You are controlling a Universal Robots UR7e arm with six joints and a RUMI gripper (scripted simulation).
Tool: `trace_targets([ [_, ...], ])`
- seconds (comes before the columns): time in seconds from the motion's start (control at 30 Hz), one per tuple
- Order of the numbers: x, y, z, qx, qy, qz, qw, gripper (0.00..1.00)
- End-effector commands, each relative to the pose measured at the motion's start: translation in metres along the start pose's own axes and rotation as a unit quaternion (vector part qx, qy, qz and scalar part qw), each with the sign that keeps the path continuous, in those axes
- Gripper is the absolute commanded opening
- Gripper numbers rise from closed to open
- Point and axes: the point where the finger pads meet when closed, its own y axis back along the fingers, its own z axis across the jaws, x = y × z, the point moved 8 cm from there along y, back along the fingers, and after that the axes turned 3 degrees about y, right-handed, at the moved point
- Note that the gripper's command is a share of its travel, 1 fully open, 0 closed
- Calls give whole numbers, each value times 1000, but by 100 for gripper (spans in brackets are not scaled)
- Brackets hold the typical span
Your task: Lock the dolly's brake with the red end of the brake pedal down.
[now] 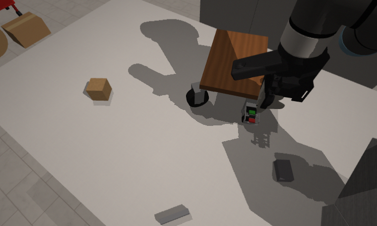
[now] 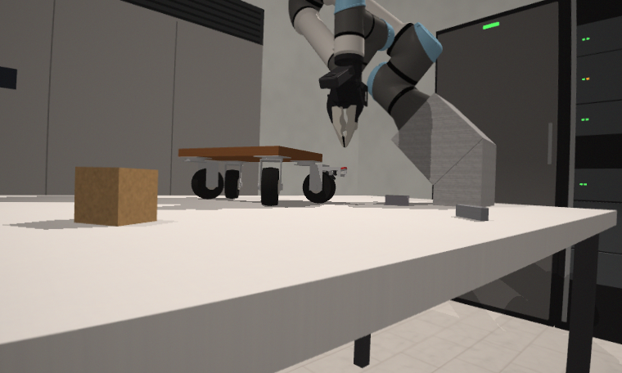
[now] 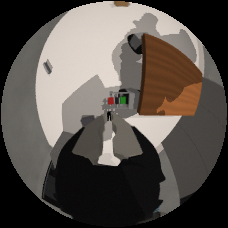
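The dolly (image 1: 231, 64) has a brown wooden deck on black casters and stands on the white table; it also shows in the side view (image 2: 250, 153) and the wrist view (image 3: 167, 75). Its brake pedal sticks out from one caster, with a green end (image 1: 251, 112) nearer the deck and a red end (image 1: 251, 120) outward; the red end also shows in the side view (image 2: 344, 168) and the wrist view (image 3: 110, 100). My gripper (image 2: 344, 142) is shut and empty. Its tips hang a short way above the red end, not touching it. In the wrist view the fingertips point at the pedal.
A tan cube (image 1: 98, 88) sits on the table's left part. A dark block (image 1: 283, 170) lies near the robot's grey base (image 1: 364, 185). A grey bar (image 1: 172, 214) lies near the front edge. Cabinets and a server rack (image 2: 601, 115) stand behind.
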Motion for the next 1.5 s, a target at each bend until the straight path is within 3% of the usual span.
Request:
trace_targets([
  [0.0, 0, -12, 0, 0, 0, 3, 1000, 0],
  [0.7, 0, -44, 0, 0, 0, 3, 1000, 0],
  [1.47, 1, -46, 1, -1, -1, 4, 1000, 0],
])
